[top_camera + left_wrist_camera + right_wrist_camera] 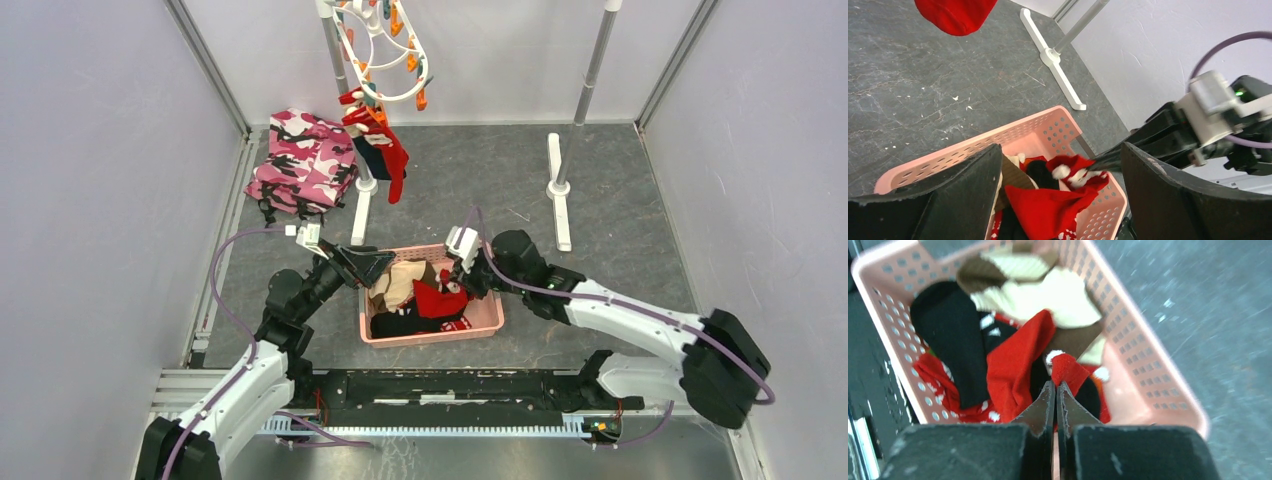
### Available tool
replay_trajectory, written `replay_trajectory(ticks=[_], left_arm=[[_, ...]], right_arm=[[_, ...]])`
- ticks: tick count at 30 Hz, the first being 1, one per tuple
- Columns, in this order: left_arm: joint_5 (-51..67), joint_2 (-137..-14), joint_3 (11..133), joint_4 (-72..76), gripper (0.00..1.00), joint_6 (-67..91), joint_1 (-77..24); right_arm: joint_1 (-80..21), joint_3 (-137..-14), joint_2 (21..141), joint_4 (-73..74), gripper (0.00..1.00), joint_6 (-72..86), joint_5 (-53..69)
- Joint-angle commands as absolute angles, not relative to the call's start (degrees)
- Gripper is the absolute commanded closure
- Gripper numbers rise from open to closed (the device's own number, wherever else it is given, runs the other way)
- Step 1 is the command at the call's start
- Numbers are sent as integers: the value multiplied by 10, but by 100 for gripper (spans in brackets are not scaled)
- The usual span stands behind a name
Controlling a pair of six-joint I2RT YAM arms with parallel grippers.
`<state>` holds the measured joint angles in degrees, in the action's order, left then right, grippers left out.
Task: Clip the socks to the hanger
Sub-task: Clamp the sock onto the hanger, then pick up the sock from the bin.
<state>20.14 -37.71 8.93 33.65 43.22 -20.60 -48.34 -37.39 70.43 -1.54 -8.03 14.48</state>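
Grey tabletop [620, 200], basket [430, 337] at 6 o'clock. Right gripper [1056, 390] clamped on red sock [1068, 371] — thin bite, may slip. Left gripper [1060, 150] agape.

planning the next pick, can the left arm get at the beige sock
Probably yes: the jaws of the left arm hang open just above the beige sock, which lies uncovered; those of the right arm pinch the red sock beside it.

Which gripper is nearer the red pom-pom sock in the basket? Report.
Right. The right gripper, shut, touches the red pom-pom sock with its tips; the left gripper hangs open over the basket's left end, apart from it.
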Motion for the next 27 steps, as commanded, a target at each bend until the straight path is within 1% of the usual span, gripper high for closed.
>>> replay_trajectory(ticks=[1,5,9,13,16,17,19,22,27], left_arm=[[225,-375,87,387,9,450,-203],[243,-383,89,413,17,453,-203],[265,-388,95,442,19,448,-203],[298,-397,95,505,16,430,-203],[319,-423,88,601,12,407,-203],[323,-436,83,624,10,402,-203],[328,-468,74,721,9,395,-205],[334,-520,70,811,8,366,-209],[360,-601,76,893,8,288,-221]], right_arm=[[-483,-411,631,-81,100,-104,106],[-484,-430,613,-107,100,-117,115],[-483,-450,612,-115,100,-131,113],[-483,-468,608,-132,100,-137,111],[-482,-472,604,-161,100,-122,117],[-482,-473,604,-169,100,-117,121],[-481,-477,606,-184,100,-109,133],[-480,-488,613,-191,100,-102,149],[-479,-510,620,-196,100,-96,167]])
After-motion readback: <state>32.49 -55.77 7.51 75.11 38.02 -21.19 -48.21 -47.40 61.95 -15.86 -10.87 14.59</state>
